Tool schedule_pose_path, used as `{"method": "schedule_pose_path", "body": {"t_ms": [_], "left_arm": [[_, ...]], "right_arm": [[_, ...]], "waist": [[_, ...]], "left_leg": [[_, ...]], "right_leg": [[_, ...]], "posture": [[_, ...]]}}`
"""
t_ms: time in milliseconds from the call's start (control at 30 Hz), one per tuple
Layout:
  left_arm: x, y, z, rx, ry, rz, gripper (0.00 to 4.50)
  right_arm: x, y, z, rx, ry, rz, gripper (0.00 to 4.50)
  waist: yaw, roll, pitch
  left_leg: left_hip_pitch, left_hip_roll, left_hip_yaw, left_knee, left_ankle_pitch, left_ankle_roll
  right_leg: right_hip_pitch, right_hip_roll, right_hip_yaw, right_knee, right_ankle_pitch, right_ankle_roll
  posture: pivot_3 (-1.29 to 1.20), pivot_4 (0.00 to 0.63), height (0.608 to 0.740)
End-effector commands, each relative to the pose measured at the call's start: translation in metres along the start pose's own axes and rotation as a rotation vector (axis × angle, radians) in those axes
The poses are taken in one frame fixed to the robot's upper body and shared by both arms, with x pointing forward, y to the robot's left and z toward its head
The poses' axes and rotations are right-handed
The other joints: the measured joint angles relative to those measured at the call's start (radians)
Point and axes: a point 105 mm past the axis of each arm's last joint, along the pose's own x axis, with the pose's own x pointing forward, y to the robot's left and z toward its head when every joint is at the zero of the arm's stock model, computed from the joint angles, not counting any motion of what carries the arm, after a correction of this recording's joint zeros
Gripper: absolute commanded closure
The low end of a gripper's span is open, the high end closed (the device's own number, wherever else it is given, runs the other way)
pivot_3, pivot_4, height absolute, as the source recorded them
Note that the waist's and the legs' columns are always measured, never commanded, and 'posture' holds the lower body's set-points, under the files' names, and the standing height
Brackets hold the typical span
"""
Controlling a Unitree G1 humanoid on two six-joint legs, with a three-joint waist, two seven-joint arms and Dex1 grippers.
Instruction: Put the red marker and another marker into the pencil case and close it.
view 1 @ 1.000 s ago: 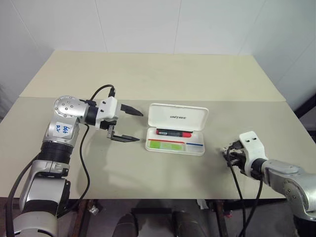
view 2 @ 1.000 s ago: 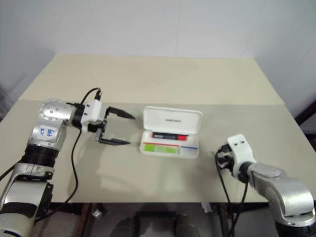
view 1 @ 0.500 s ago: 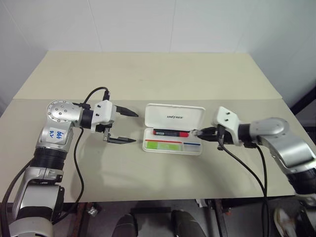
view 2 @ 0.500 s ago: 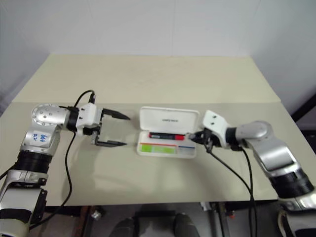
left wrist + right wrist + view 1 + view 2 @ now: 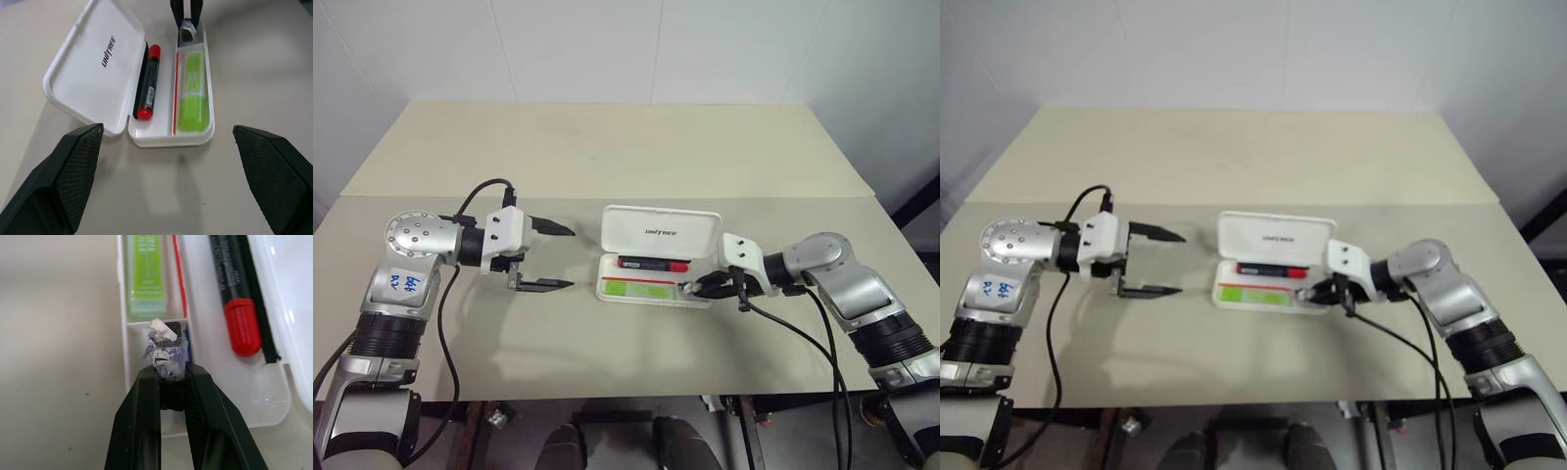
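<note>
Right now the right pincer (image 5: 166,369) is clamped on a small crumpled scrap (image 5: 164,352), white with blue and dark marks, and holds it over the small end compartment of the pencil case (image 5: 656,257), at the end nearest that arm. Its two black fingers (image 5: 142,421) stand close together around the scrap, pointing in toward the case from the robot's right.

Inside the open case, the red marker (image 5: 148,81) lies in the long channel next to the hinge, with its red cap end toward the right pincer. Another marker (image 5: 192,93), flat and light green, lies in the front channel, parallel to the red one and parted from it by a thin red line. The white lid (image 5: 661,231) stands raised behind the tray, dark lettering showing on its inner face.

On the other side, the left pincer (image 5: 548,257) hovers near the case's left end with its fingers wide apart, holding nothing. The case rests on the pale bench (image 5: 607,147).
</note>
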Motion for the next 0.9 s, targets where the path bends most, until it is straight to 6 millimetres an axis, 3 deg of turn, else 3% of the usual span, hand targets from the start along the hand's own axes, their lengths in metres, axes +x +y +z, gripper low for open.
{"method": "schedule_pose_path", "body": {"t_ms": [33,100,300,500,667,900], "left_arm": [[-0.006,0.004,0.009,0.034,-0.013,0.025,0.00],[-0.005,0.005,0.010,0.036,-0.014,0.028,0.00],[-0.003,0.007,0.011,0.040,-0.018,0.025,0.00],[-0.002,0.008,0.011,0.044,-0.021,0.023,0.00],[-0.001,0.010,0.012,0.047,-0.025,0.023,0.00],[-0.009,0.011,0.010,0.020,-0.034,0.056,0.00]], "right_arm": [[-0.010,-0.002,0.004,-0.029,-0.008,-0.016,4.17],[-0.008,0.000,0.002,-0.012,-0.008,-0.008,4.17],[-0.008,-0.006,0.008,-0.032,-0.050,-0.041,2.12],[-0.016,-0.012,0.040,-0.071,-0.168,-0.067,0.01],[-0.029,-0.015,0.058,-0.102,-0.249,-0.117,0.01],[-0.061,-0.002,0.062,-0.088,-0.351,-0.188,0.01]], "waist": [[0.000,0.000,0.000],[-0.001,0.000,0.000],[0.000,0.000,0.000],[-0.001,0.000,0.000],[0.000,0.000,0.000],[0.004,0.000,0.000]], "left_leg": [[0.000,0.000,0.000,0.000,0.000,0.000],[0.000,0.000,0.000,0.000,0.000,0.000],[0.000,0.000,0.000,0.000,0.000,0.000],[0.000,0.000,0.000,0.000,0.000,0.000],[0.000,0.000,0.000,0.000,0.000,0.000],[0.000,0.000,0.000,0.000,0.000,0.000]], "right_leg": [[0.000,0.000,0.000,0.000,0.000,0.000],[0.000,0.000,0.000,0.000,0.000,0.000],[0.000,0.000,0.000,0.000,0.000,0.000],[0.000,0.000,0.000,0.001,0.000,0.000],[0.000,0.000,0.000,0.001,0.000,0.000],[0.000,0.000,0.000,0.001,0.000,0.000]], "posture": [[0.00,0.150,0.740],[0.00,0.150,0.740],[0.00,0.150,0.740],[0.00,0.150,0.740],[0.00,0.150,0.740],[0.00,0.150,0.740]]}}
